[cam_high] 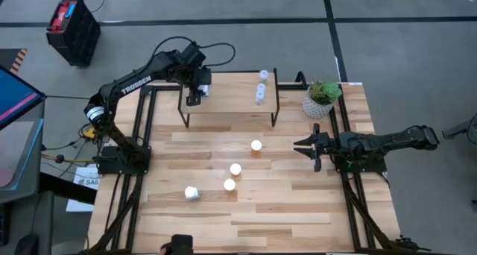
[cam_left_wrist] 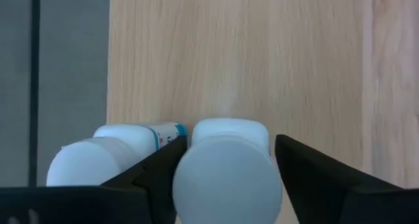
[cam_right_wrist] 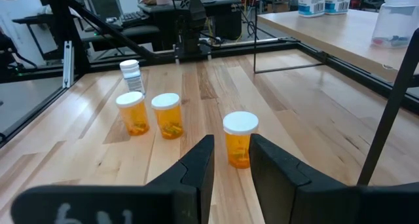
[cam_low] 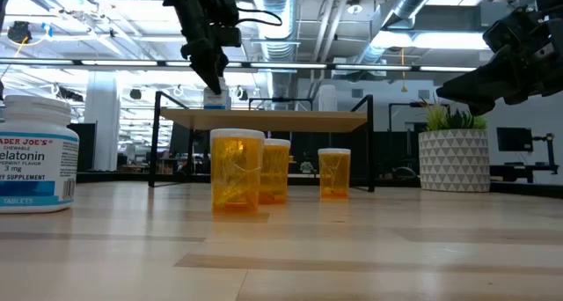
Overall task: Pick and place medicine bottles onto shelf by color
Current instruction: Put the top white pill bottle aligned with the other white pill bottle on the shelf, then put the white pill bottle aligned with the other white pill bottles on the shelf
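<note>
The left end effector [cam_high: 194, 98], fingers spread around a white bottle [cam_left_wrist: 227, 175] standing on the shelf [cam_high: 227, 95] beside another, appears to be releasing it; next comes a clean lift away, while the right end effector [cam_high: 311, 151] waits narrowly parted above the surface [cam_high: 298, 203].

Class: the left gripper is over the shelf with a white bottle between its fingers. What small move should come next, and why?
Probably lift the left gripper straight up: its jaws look parted around the white bottle, which stands on the shelf beside another white bottle.
</note>
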Available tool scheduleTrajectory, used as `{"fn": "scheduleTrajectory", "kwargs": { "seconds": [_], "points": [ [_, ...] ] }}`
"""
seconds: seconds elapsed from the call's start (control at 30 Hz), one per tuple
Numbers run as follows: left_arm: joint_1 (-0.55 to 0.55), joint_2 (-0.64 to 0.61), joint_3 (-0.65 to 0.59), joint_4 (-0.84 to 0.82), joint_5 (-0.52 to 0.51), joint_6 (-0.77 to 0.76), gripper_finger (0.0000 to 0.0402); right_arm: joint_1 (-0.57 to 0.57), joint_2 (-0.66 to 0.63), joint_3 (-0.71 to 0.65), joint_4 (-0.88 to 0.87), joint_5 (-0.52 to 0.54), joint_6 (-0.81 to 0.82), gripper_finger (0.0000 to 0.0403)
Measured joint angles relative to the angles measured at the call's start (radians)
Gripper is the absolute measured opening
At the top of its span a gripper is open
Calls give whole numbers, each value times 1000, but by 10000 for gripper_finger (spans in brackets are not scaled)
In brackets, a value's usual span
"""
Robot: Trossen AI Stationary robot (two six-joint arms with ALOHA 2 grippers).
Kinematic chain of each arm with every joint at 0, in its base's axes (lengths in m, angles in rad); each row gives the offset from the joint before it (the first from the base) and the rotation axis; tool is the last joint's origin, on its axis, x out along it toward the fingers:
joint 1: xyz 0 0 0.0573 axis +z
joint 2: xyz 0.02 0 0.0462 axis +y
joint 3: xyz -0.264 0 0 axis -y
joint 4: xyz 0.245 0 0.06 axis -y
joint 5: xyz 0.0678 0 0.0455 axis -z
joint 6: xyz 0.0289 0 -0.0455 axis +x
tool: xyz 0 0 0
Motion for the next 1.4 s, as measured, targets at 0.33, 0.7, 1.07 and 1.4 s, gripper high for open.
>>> {"fn": "scheduleTrajectory", "kwargs": {
  "seconds": [0.33,0.7,1.07,1.4],
  "points": [
    [-25,-3,0,18,-58,9,256,0,0,0,0,0,0,120],
    [-66,-4,54,20,-141,6,257,0,0,0,0,0,0,120],
    [-127,-5,273,-101,-97,-93,257,0,0,0,0,0,0,120],
    [-261,-5,335,-397,123,-248,257,0,0,0,0,0,0,120]
  ]
}}
